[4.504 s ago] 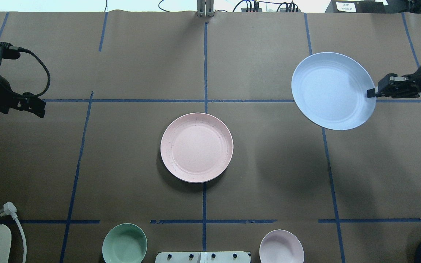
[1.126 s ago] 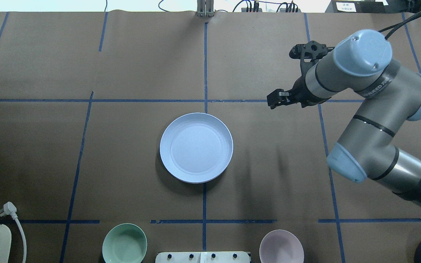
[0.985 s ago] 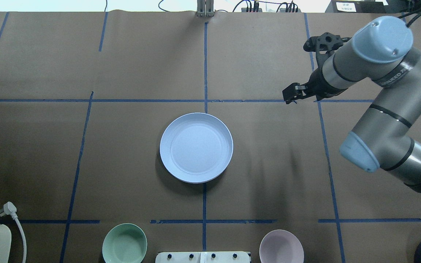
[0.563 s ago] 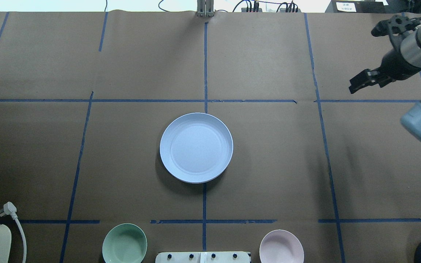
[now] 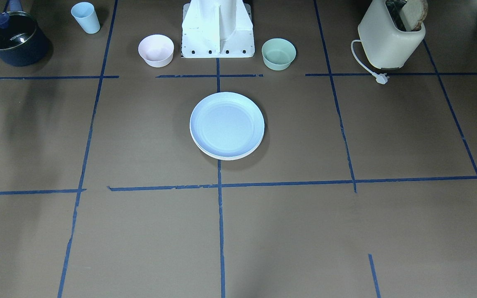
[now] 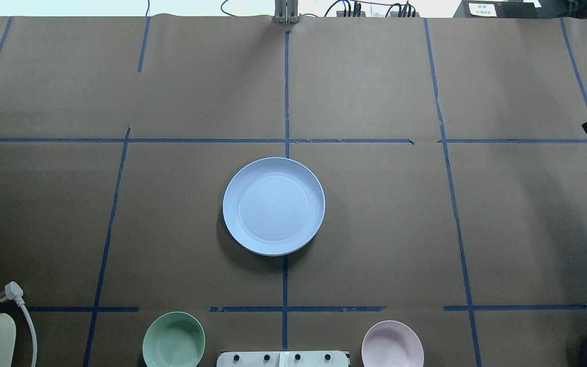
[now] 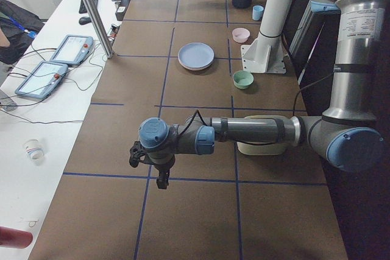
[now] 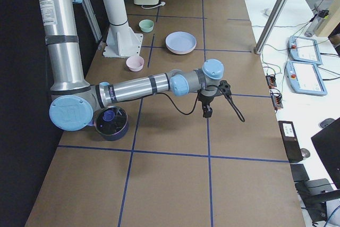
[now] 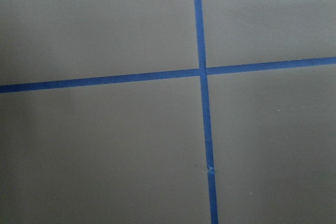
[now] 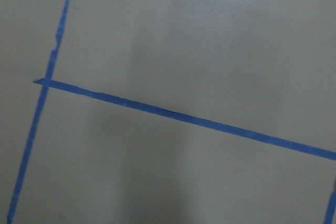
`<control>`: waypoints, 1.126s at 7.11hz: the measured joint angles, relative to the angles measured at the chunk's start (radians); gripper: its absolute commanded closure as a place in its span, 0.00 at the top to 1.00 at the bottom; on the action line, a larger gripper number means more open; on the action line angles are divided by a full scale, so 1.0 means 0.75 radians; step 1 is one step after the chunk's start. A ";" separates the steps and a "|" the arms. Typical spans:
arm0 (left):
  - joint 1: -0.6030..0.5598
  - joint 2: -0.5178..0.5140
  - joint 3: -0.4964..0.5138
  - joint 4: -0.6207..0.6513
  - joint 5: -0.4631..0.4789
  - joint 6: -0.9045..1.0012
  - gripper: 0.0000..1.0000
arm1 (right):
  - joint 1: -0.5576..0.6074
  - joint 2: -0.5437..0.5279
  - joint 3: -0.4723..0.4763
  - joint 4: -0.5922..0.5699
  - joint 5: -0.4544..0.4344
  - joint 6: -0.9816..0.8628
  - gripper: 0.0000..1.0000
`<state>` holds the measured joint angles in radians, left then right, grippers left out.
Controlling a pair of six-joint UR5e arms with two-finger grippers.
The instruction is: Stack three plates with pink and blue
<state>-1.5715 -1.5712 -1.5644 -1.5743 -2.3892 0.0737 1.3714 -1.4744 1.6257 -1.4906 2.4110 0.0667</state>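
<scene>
**Item 1 — stack** [image 6: 273, 206]. We find it at the middle of the bench [image 6: 375, 229], on a line of blue tape [image 6: 285, 285]. The blue plate [image 5: 227, 123] lies on top, level and face up. In the front view we see a paler rim under its near edge, that of the pink plate [image 5: 227, 157].

**Item 2 — left arm** [image 7: 244, 131]. It reaches low over the bench's left end, well apart from the stack. The left jaws point down. We see them from the side only, so we cannot tell how far apart they stand, but they grip nothing. The wrist view gives bare paper and a tape crossing.

**Item 3 — right arm** [image 8: 143, 86]. It is over the right end, also well apart from the stack. The right jaws point down. Overhead they show only as a dark tip at the frame's edge, so we cannot tell their opening either.

**Sundries.**
- Green bowl [image 6: 174, 339] and pink bowl [image 6: 393, 344], on either side of the robot's base [image 5: 218, 29].
- Toaster [image 5: 389, 39], with its plug [image 5: 381, 78] loose on the bench.
- Pot [image 5: 13, 39], with a cup [image 5: 86, 17] near it.
</scene>
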 measured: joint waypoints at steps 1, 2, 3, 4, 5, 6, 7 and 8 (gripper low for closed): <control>0.001 0.003 -0.004 0.000 -0.001 -0.003 1.00 | 0.084 -0.012 -0.074 0.002 0.044 -0.118 1.00; 0.001 0.004 -0.005 0.000 -0.001 -0.004 1.00 | 0.143 -0.019 -0.120 0.001 0.057 -0.193 1.00; 0.001 0.004 -0.004 0.000 -0.002 -0.004 1.00 | 0.172 -0.023 -0.147 0.004 0.046 -0.222 1.00; 0.001 0.007 0.000 -0.005 -0.002 -0.001 1.00 | 0.185 -0.030 -0.161 0.010 0.029 -0.229 1.00; 0.001 0.012 0.007 -0.011 -0.002 0.004 1.00 | 0.201 -0.041 -0.168 0.014 0.022 -0.226 1.00; 0.001 0.019 0.012 -0.014 -0.001 0.009 1.00 | 0.232 -0.053 -0.167 0.012 0.024 -0.217 1.00; 0.001 0.023 0.015 -0.015 0.000 0.012 1.00 | 0.266 -0.072 -0.164 0.005 0.031 -0.213 1.00; 0.001 0.026 0.019 -0.016 0.000 0.013 1.00 | 0.289 -0.096 -0.163 0.000 0.039 -0.210 1.00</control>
<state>-1.5708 -1.5519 -1.5499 -1.5864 -2.3889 0.0835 1.5883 -1.5466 1.5035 -1.4904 2.4405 -0.0909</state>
